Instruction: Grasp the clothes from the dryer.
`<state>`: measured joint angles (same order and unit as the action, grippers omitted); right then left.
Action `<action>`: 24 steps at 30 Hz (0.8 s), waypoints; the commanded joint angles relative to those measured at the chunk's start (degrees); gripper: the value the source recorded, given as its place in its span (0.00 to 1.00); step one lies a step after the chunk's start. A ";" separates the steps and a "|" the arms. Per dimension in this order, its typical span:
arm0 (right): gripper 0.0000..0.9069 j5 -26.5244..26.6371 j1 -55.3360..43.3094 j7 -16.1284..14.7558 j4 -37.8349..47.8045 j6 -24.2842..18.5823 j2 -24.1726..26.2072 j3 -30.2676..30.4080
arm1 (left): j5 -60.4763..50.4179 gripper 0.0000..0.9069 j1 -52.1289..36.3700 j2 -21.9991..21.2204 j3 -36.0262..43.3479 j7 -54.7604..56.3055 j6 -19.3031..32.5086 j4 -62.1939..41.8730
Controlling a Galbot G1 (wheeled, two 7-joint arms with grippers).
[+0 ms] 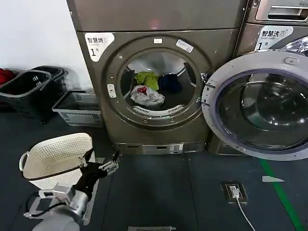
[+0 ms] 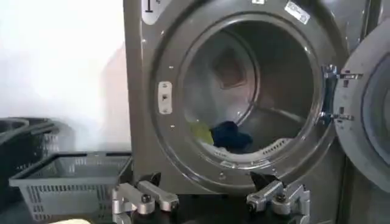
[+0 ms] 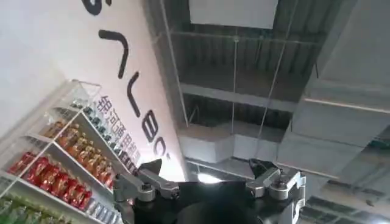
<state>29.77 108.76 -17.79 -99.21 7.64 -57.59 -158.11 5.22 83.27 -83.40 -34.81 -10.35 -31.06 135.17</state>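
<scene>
Upper middle of the frame, the dryer (image 1: 159,82) gapes open, door swung right; inside lie crumpled clothes (image 1: 148,95): green, dark blue, and white-with-red heaped low.

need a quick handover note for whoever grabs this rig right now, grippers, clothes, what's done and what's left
Left gripper: open, empty, low in front of the dryer, beside the white basket, facing the drum.
Right gripper: fingers open, empty, pointed up at the ceiling, away from the work.
Dryer door: swung fully open.
Clothes: green, dark blue and white-with-red pieces lie on the drum floor.
Done: door open, left arm lined up.
Left: reach in, grasp the clothes, pull them out.
</scene>
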 commanded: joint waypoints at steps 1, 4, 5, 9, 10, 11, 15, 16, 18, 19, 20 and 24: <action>1.00 0.30 0.04 -0.04 0.09 -0.32 0.01 0.06 | 0.19 1.00 0.14 0.01 0.39 -0.10 -0.10 0.21; 1.00 0.41 0.00 0.00 0.10 -0.33 0.00 0.06 | 0.13 1.00 0.29 0.09 0.85 -0.09 -0.11 0.19; 1.00 0.41 -0.03 -0.01 0.07 -0.34 0.00 0.08 | 0.05 1.00 0.37 0.09 0.98 -0.11 -0.09 0.19; 1.00 0.44 -0.30 -0.06 -0.11 -0.36 0.00 0.38 | 0.04 1.00 0.50 0.06 1.07 -0.11 -0.15 0.34; 1.00 0.45 -0.35 -0.07 -0.14 -0.36 -0.01 0.42 | 0.04 1.00 0.50 0.05 1.09 -0.12 -0.16 0.37; 1.00 0.50 -0.40 -0.12 -0.20 -0.36 0.00 0.46 | 0.04 1.00 0.55 0.04 1.14 -0.14 -0.23 0.48; 1.00 0.61 -0.48 -0.19 -0.24 -0.33 0.04 0.38 | 0.03 1.00 0.83 -0.09 1.47 -0.20 -0.27 0.76; 1.00 0.61 -0.51 -0.19 -0.26 -0.33 0.02 0.42 | 0.01 1.00 0.82 -0.15 1.59 -0.21 -0.26 0.75; 1.00 0.60 -0.63 -0.27 -0.36 -0.29 0.01 0.51 | -0.26 1.00 0.78 -0.26 1.99 -0.21 -0.22 0.57; 1.00 0.60 -0.62 -0.27 -0.36 -0.29 0.02 0.51 | -0.33 1.00 0.77 -0.31 2.07 -0.21 -0.22 0.56; 1.00 0.62 -0.62 -0.25 -0.31 -0.30 0.02 0.49 | -0.39 1.00 0.80 -0.38 2.22 -0.26 -0.22 0.60; 1.00 0.65 -0.59 -0.38 -0.24 -0.30 0.03 0.41 | -0.73 1.00 1.02 -0.59 2.88 -0.34 -0.17 0.62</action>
<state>30.43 108.16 -18.25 -99.48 7.39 -57.59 -157.68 4.48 84.27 -83.99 -32.19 -10.64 -31.27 135.84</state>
